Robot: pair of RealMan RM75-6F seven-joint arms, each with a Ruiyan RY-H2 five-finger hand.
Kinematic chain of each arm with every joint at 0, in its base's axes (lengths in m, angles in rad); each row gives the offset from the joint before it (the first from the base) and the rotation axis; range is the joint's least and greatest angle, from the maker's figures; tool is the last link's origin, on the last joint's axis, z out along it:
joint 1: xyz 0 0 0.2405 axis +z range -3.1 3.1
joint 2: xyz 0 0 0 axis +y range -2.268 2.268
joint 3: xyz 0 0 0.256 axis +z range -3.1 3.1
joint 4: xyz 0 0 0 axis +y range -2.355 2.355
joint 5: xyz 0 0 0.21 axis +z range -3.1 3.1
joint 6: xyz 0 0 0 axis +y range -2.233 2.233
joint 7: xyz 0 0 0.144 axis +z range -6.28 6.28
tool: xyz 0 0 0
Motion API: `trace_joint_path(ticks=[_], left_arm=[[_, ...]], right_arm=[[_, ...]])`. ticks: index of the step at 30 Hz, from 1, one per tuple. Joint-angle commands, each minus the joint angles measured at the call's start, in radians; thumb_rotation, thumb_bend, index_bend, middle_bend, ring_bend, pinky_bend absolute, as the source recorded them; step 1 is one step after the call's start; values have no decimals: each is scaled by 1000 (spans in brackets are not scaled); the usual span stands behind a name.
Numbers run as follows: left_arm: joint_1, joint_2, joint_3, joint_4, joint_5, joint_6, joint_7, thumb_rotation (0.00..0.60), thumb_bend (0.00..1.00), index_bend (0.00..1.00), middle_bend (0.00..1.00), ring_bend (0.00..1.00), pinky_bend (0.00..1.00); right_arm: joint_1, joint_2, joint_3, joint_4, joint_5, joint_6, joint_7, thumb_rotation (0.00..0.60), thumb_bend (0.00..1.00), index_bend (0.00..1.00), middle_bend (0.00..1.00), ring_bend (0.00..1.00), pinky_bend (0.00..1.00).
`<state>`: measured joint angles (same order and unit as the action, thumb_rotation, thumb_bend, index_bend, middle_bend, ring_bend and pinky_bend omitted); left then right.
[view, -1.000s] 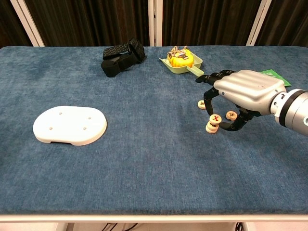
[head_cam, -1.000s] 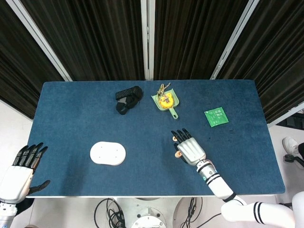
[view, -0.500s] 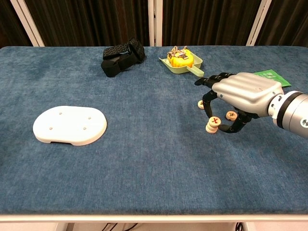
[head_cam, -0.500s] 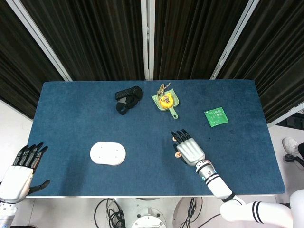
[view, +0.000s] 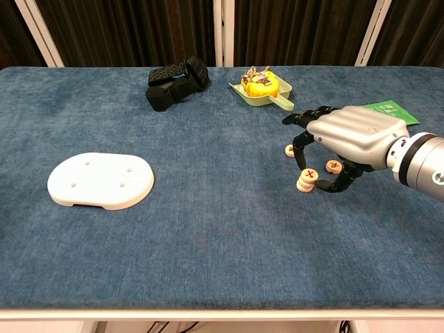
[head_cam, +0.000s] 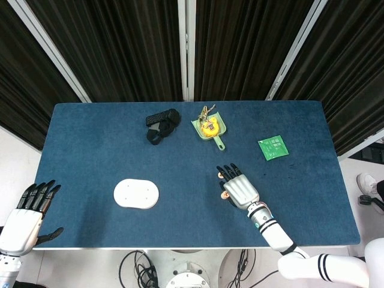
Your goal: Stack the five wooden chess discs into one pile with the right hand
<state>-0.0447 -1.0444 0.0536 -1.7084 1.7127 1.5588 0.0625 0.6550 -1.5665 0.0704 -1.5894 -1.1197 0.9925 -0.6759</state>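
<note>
While the left hand [head_cam: 27,217] hung open off the counter's [view: 208,229] near-left corner, the right hand [view: 350,139] arched over a short pile [view: 305,179], fingertips pinching its top disc, with loose discs [view: 334,166] just beside. They looked light, stiff and smooth, best pinched by the rims; red marks showed on top, unreadable.

A short pile of wooden chess discs [view: 304,180] stands on the blue table, red-marked face up; 2 single discs [view: 334,166] lie flat nearby.
</note>
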Motion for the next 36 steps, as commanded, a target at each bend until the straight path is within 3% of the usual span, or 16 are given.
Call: trace_joint_path(ticks=[1,21,36], left_arm=[[0,0,0,0,2,2,-1,600,60,0,0,0,0],[0,-1,2,-1,6,3,3,600,60,0,0,0,0],[-4,-3,-2,0,-8,-9,6,600,60,0,0,0,0]], right_arm=[[2,1,-2,-2,2,1,-1,600,257,429,16,0,0],[-27,48,-8,14,13,54,29,600,242,357,7,0,0],[-35,-33,-5,135,34,50,49,600,248,356,7,0,0]])
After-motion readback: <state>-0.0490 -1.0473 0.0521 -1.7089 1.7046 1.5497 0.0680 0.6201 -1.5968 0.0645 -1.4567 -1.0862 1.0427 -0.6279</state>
